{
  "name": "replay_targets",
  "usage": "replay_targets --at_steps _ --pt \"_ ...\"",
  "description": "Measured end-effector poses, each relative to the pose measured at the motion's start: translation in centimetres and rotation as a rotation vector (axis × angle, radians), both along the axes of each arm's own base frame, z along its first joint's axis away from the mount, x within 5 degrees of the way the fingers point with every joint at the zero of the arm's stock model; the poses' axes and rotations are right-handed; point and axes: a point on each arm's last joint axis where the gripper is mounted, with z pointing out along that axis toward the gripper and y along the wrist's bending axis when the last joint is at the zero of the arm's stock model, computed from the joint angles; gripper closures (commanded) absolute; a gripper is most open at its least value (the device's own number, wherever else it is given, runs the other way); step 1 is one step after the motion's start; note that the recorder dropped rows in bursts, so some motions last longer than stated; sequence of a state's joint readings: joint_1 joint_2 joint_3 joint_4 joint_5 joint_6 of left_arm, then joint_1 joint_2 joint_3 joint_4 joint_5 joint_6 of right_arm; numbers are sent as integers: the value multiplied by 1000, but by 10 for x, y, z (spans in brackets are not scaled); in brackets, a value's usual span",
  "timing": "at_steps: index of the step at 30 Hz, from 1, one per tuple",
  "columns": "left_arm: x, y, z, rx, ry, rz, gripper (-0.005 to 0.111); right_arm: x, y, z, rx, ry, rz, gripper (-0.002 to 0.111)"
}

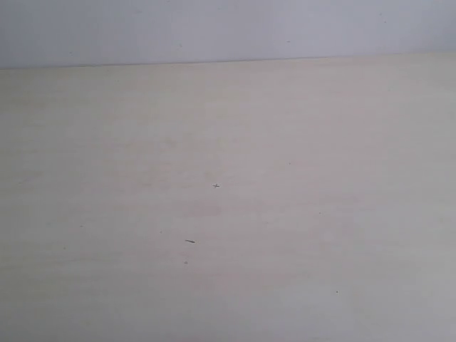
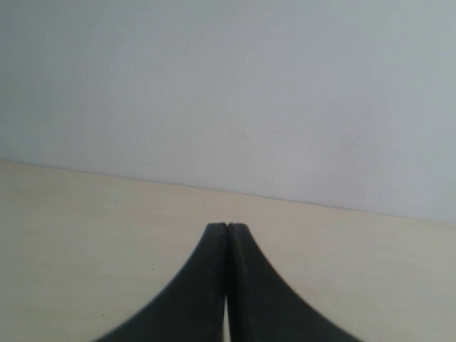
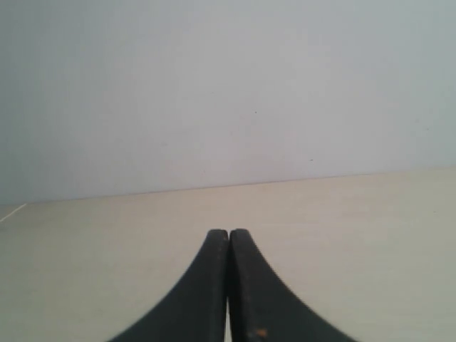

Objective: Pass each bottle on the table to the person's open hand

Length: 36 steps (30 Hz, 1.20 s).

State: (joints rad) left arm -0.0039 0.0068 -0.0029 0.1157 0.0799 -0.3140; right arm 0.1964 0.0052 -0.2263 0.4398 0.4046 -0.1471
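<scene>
No bottle and no person's hand shows in any view. The pale beige wood-grain table fills the exterior view, bare except for tiny dark specks. Neither arm appears in that view. In the left wrist view my left gripper is shut, its two black fingers pressed together with nothing between them, above the table. In the right wrist view my right gripper is likewise shut and empty over the table.
A plain pale grey wall rises behind the table's far edge. The same wall fills the upper part of both wrist views. A short dark mark lies on the tabletop.
</scene>
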Motion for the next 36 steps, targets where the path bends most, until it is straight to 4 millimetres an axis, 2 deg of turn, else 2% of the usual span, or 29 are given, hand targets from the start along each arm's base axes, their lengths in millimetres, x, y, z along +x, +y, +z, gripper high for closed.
replay_targets --at_steps 7,14,18,36 --pt "0 0 0 0 0 0 107 3 -4 -4 -84 -41 -44 108" --pt "0 0 0 0 0 0 107 17 -12 -32 -107 -142 -180 108" --pt "0 0 0 0 0 0 107 20 -15 -45 -114 -121 -243 108" --pt "0 0 0 0 2 0 107 21 -18 -46 -138 -112 -272 108"
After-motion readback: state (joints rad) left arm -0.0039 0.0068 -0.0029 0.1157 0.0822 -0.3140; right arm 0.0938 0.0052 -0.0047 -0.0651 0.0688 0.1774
